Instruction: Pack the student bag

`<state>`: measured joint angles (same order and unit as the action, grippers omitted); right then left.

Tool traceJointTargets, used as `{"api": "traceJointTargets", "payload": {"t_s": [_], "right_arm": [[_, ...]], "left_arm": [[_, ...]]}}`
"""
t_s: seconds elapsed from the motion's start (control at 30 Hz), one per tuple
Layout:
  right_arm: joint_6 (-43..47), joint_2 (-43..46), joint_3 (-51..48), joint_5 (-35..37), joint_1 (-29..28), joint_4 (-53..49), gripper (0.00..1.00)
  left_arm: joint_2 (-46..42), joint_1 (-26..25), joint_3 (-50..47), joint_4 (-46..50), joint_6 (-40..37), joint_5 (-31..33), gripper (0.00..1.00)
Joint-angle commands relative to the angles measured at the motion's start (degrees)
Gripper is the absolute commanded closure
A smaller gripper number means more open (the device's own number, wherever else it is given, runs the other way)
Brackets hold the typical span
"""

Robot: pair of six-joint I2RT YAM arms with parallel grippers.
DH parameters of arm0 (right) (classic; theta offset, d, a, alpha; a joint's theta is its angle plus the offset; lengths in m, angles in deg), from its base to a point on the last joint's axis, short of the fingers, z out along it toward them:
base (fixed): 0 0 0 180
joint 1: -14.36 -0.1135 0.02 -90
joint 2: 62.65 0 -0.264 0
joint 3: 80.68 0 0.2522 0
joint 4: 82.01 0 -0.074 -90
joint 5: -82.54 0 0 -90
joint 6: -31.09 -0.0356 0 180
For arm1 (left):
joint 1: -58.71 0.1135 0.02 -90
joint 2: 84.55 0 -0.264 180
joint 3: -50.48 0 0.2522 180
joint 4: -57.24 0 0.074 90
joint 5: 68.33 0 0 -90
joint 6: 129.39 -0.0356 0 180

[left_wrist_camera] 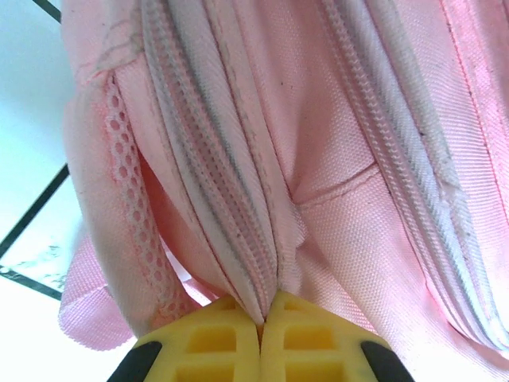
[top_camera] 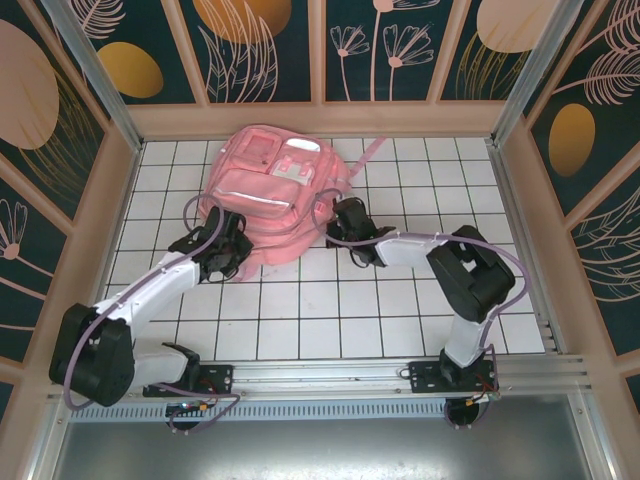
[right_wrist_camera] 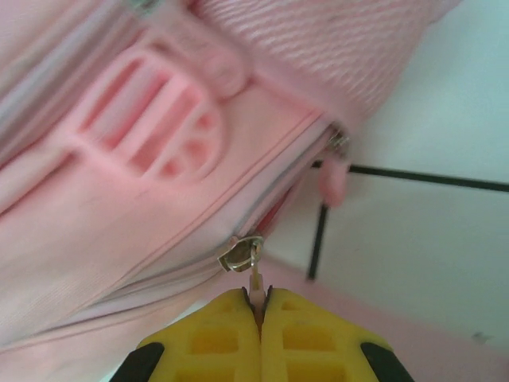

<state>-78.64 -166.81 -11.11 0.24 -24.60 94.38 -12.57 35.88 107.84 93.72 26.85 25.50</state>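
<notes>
While your right end effector pinches the small pale zipper pull and your left end effector clamps a seam of the large pink fabric backpack, far back on the counter, a skewed tug may slip the pull free.

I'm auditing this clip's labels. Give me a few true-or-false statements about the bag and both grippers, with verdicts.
1. The student bag lies on the tiled table. True.
2. The left gripper has open jaws, clear of the bag. False: its jaws are shut on a fold of the bag's fabric.
3. The right gripper pinches a zipper pull. True.
4. The bag is blue. False: it is pink.
</notes>
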Motion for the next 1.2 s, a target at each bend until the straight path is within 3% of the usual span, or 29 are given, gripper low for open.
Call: {"api": "traceJointTargets", "payload": {"t_s": [0.0, 0.17, 0.4, 0.6, 0.77, 0.97, 1.1, 1.17], "right_arm": [[2.5, -3.5, 3.5, 7.4, 3.5, -4.4, 1.00], [1.7, -9.7, 10.0, 6.7, 7.2, -6.9, 1.00], [1.8, -12.7, 14.4, 6.3, 9.1, -8.5, 1.00], [1.4, -9.2, 13.1, 3.7, 9.8, -7.9, 1.00], [1.4, -2.4, 10.4, 4.1, 9.9, -7.7, 0.73], [1.6, 6.4, 6.9, 6.0, 10.7, -8.7, 0.60], [1.5, 12.4, 4.2, 8.0, 11.7, -9.6, 0.54], [1.3, 15.8, 2.4, 9.0, 12.3, -9.7, 0.48]], "left_arm": [[-4.3, 1.4, 0.0, 4.7, -4.4, 6.3, 1.00], [-7.7, 1.6, -0.9, 6.2, -6.3, 6.2, 1.00], [-7.4, 1.6, -0.8, 3.7, -9.2, 1.3, 1.00], [-4.5, 1.4, -0.7, -4.8, -7.5, -8.4, 1.00], [0.4, -2.5, 1.0, -11.6, -4.2, -10.6, 1.00], [9.0, -8.6, 6.7, -14.8, -2.6, -9.9, 0.99], [12.0, -9.9, 9.9, -14.0, -3.2, -8.9, 0.62], [12.0, -10.0, 11.5, -12.3, -4.6, -7.1, 0.38]]}}
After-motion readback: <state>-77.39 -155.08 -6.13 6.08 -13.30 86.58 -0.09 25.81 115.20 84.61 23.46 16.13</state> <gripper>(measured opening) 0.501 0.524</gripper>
